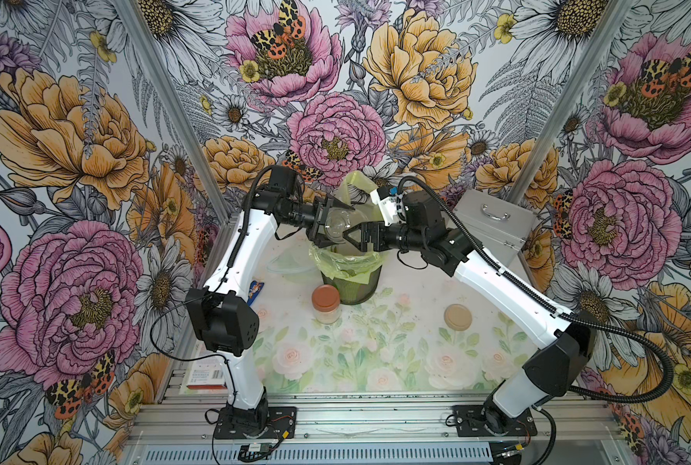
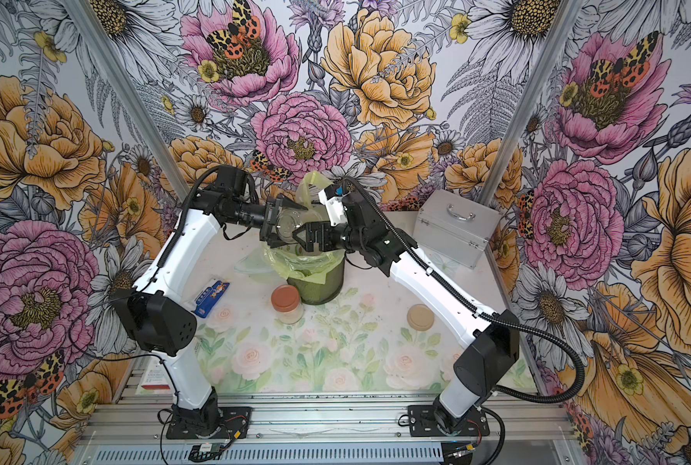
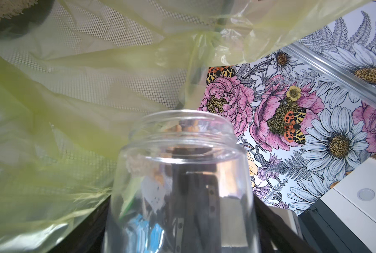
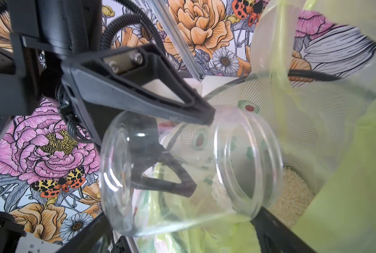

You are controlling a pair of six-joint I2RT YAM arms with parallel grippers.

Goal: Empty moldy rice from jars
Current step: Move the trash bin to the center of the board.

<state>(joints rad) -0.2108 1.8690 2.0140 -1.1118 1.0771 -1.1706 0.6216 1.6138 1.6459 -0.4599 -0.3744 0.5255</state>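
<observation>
Left end effector (image 1: 337, 226) clamped on the open jar (image 4: 182, 175), tilted over the bin (image 1: 351, 288); right end effector (image 1: 348, 236), jaws apart, just beside it. A rice clump (image 4: 219, 192) clings inside the neck; more rice (image 4: 292, 197) lies in the bin.

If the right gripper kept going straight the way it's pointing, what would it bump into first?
Most likely the clear jar, held tilted over the bin by the left gripper. It lies right ahead of the open right gripper, though depth is hard to judge.

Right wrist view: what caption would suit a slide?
Lidless jar tipped over the lined bin, a clump of rice stuck inside.
</observation>
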